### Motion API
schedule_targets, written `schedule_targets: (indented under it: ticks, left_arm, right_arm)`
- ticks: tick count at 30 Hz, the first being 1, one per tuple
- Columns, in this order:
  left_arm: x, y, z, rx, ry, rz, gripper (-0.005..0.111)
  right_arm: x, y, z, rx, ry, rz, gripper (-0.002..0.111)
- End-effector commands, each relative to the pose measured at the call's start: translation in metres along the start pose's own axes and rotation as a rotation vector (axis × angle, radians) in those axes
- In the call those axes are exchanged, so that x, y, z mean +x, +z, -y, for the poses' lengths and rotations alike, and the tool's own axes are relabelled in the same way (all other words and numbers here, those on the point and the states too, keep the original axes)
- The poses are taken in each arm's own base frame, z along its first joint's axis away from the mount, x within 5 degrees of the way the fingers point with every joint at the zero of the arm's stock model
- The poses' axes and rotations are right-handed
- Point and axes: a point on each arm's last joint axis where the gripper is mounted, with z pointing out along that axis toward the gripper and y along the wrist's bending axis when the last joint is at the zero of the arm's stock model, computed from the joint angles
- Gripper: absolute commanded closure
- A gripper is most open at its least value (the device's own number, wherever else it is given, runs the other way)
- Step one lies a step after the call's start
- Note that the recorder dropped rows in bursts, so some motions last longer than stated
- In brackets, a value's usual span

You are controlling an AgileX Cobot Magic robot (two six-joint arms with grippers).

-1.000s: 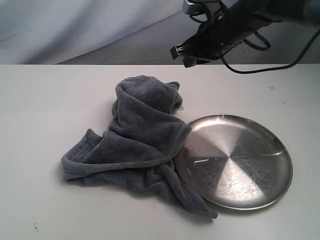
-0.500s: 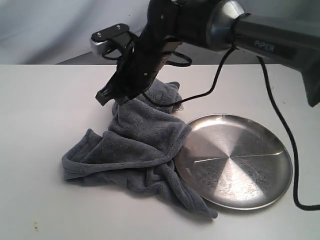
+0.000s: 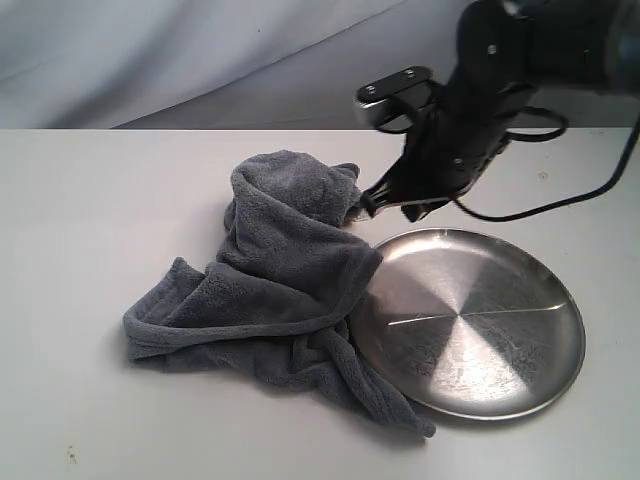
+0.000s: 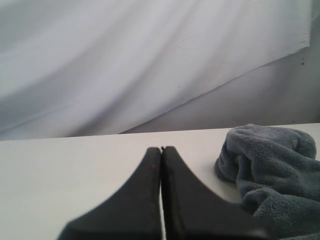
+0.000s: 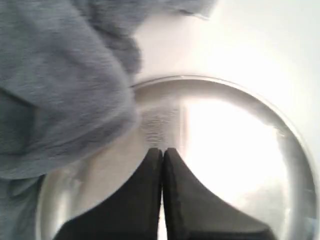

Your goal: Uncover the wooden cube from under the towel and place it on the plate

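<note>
The grey-blue towel lies bunched in a heap on the white table, and its right edge overlaps the silver plate. The wooden cube is hidden. My right gripper hangs shut and empty just past the towel's right side, above the plate's far rim. In the right wrist view the shut gripper points down at the plate, with the towel beside it. In the left wrist view my left gripper is shut and empty, held level well above the table, with the towel off to one side. The exterior view does not show it.
A pale draped backdrop closes off the far side of the table. A black cable loops from the right arm above the table's far right. Bare tabletop stretches left of the towel and along the front edge.
The right arm dropped from high at the right to the towel's far left side, then swung back right, and now hangs by the plate's far rim. The towel looks unmoved.
</note>
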Motion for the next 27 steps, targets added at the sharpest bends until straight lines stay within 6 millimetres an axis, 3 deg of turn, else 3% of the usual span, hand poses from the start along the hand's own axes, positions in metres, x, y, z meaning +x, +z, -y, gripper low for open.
schedule_targets:
  ticks: [1, 4, 5, 7, 12, 17, 23, 27]
  left_arm:
    - [0.000, 0.000, 0.000, -0.003, -0.005, 0.011, 0.107]
    - [0.000, 0.000, 0.000, -0.003, -0.005, 0.011, 0.107]
    - [0.000, 0.000, 0.000, -0.003, -0.005, 0.011, 0.107]
    - [0.000, 0.000, 0.000, -0.003, -0.005, 0.011, 0.107]
    - [0.000, 0.000, 0.000, -0.003, -0.005, 0.011, 0.107]
    - [0.000, 0.000, 0.000, -0.003, -0.005, 0.011, 0.107]
    - [0.000, 0.000, 0.000, -0.003, -0.005, 0.011, 0.107]
    - [0.000, 0.000, 0.000, -0.003, -0.005, 0.011, 0.107]
  right_arm:
    - [-0.004, 0.000, 0.046, 0.068, 0.132, 0.122, 0.108]
    - [-0.026, 0.007, 0.055, 0.086, 0.129, 0.175, 0.108]
    - [-0.042, 0.009, 0.055, 0.078, 0.133, 0.212, 0.108]
    - [-0.064, 0.020, 0.050, 0.061, 0.124, 0.230, 0.108]
    - [-0.095, 0.032, 0.039, 0.044, 0.103, 0.261, 0.108]
    - [-0.114, 0.040, 0.009, -0.001, 0.062, 0.279, 0.108]
    - [-0.133, 0.033, -0.047, -0.048, -0.035, 0.356, 0.108]
    - [-0.134, 0.037, -0.080, -0.079, -0.089, 0.359, 0.108]
